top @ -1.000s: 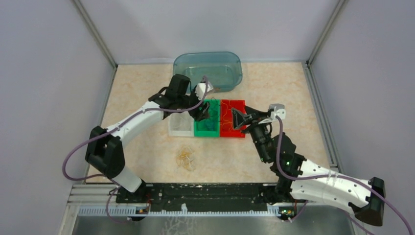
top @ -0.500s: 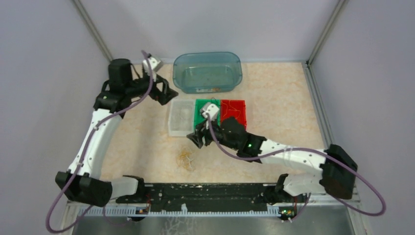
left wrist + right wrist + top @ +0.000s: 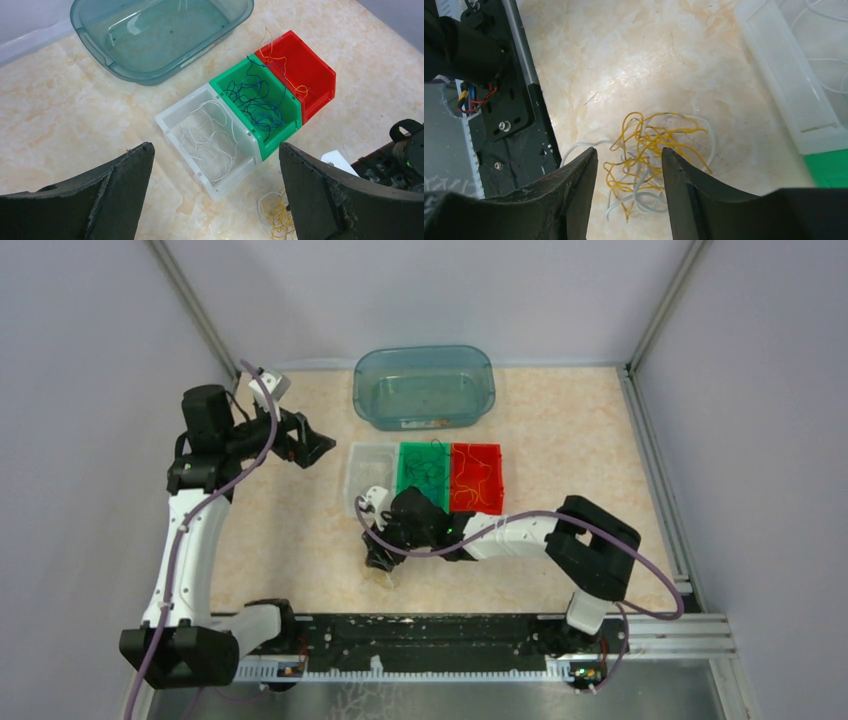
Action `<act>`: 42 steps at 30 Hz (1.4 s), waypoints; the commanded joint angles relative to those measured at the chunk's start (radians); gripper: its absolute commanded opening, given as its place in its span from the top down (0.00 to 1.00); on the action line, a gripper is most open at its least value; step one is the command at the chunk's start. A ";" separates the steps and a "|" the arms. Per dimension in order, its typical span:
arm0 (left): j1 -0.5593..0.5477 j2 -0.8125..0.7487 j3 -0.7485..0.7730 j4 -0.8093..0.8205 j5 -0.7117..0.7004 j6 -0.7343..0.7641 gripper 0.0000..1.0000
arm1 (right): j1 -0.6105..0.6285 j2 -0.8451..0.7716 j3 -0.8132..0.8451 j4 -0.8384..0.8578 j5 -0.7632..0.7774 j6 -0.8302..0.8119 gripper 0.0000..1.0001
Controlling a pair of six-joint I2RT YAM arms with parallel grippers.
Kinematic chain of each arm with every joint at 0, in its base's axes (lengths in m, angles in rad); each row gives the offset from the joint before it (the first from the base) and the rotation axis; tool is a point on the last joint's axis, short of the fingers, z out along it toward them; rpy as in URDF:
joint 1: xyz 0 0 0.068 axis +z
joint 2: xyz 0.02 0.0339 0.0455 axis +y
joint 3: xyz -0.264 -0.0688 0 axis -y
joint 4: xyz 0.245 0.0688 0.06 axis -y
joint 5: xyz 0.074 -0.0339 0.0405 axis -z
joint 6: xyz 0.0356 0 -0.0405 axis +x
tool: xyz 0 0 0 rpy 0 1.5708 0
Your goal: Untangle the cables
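Hovering low with fingers partly spread and nothing pinched, the right gripper (image 3: 629,152) straddles the tangled yellow and white cables (image 3: 651,145) on the table (image 3: 649,60) near the white bin (image 3: 210,142), while the left gripper (image 3: 215,147) hangs wide open, well apart.

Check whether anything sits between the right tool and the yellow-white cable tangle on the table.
Nothing visible does. The right tool hangs directly above the cable tangle, with its fingers apart and framing the tangle in the wrist view. The clear bin sits off to one side, out of the path.
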 commanded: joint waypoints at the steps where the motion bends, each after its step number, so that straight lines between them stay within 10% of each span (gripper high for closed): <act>1: 0.007 -0.024 -0.010 -0.020 0.049 0.051 0.00 | 0.064 -0.034 0.029 -0.021 0.056 -0.023 0.49; 17: 0.006 -0.046 -0.055 -0.093 0.183 0.217 0.03 | 0.176 -0.209 -0.068 -0.177 0.417 0.079 0.43; 36: 0.006 -0.032 0.005 -0.103 0.216 0.224 0.04 | 0.173 -0.086 -0.061 -0.073 0.338 0.137 0.62; 42: 0.006 -0.031 -0.010 -0.125 0.227 0.267 0.04 | 0.170 -0.102 -0.059 -0.050 0.353 0.114 0.97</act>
